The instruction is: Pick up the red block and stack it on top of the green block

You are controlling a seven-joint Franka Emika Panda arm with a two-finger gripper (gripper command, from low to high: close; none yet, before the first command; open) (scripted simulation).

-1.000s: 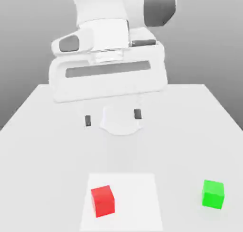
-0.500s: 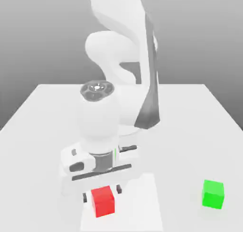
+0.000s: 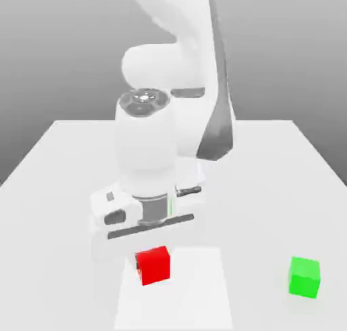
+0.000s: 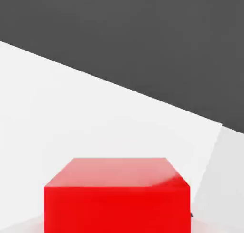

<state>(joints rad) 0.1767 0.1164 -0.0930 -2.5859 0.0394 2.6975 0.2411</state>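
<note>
The white arm (image 3: 173, 106) rises from the back of the surface (image 3: 61, 160), arches forward and drops its wrist straight down, so the broad white hand hangs level just above the near part of the surface. The gripper (image 3: 153, 263) points downward and its jaws are pinched on the red block (image 3: 154, 265), which sits tucked under the hand's lower edge, its top partly covered by the hand's body. In the hand view the red block (image 4: 116, 196) looms large and close, with a glossy top face that catches a soft highlight toward one corner and a flat, saturated front face. In the exterior view the block appears slightly above the surface, over a paler rectangular patch (image 3: 196, 302); whether it is clear of the surface cannot be told for certain. The surface is a plain white slab that narrows toward the back, set against a smooth grey backdrop that lightens upward. The green block (image 3: 304, 276) rests on the surface well apart from the red one, toward the exterior view's right, upright and square to the view, with a brighter top and slightly darker sides. The red block looks to be a cube of much the same build as the green one.
</note>
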